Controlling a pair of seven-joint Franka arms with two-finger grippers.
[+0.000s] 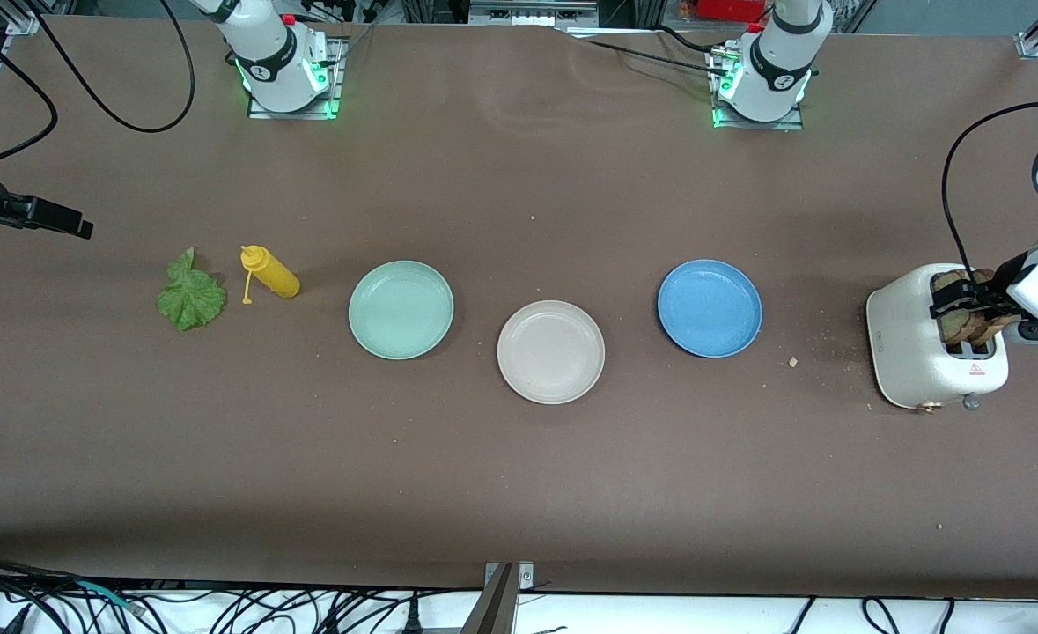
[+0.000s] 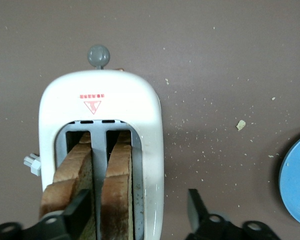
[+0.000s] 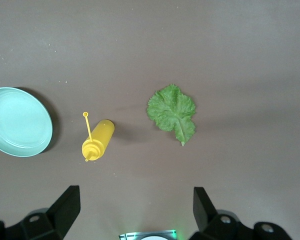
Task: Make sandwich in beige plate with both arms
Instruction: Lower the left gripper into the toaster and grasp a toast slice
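- The round, matte beige plate (image 1: pixel 551 352) lay bare at the middle of the brown table, nearest my front camera of the three plates, with the mint-green plate (image 1: pixel 401 309) at its ten o'clock and the blue plate (image 1: pixel 710 308) at its two o'clock.
- No part of the sandwich was on it yet: the two brown bread slices (image 2: pixel 97 192) stood upright in the slots of the white toaster (image 1: pixel 919 352) at the left arm's end of the table, and the crinkled green lettuce leaf (image 1: pixel 190 298) lay flat at the right arm's end, with the yellow squeeze bottle (image 1: pixel 271 272) on its side at the leaf's two o'clock.
- I judged the step in hand to be fetching the first slice.
- My left gripper (image 2: pixel 137 212) was down over the toaster, jaws partly open and straddling one slice: one finger sat in the gap between the two slices, the other stood outside the toaster's wall. It had no firm hold that I could see.
- My right gripper (image 3: pixel 135 206) hung wide open and empty over the table by the leaf and bottle, waiting.
- Next, I reckoned, the left jaws needed to pinch that slice, draw it straight up out of its slot, and carry it to the beige plate.
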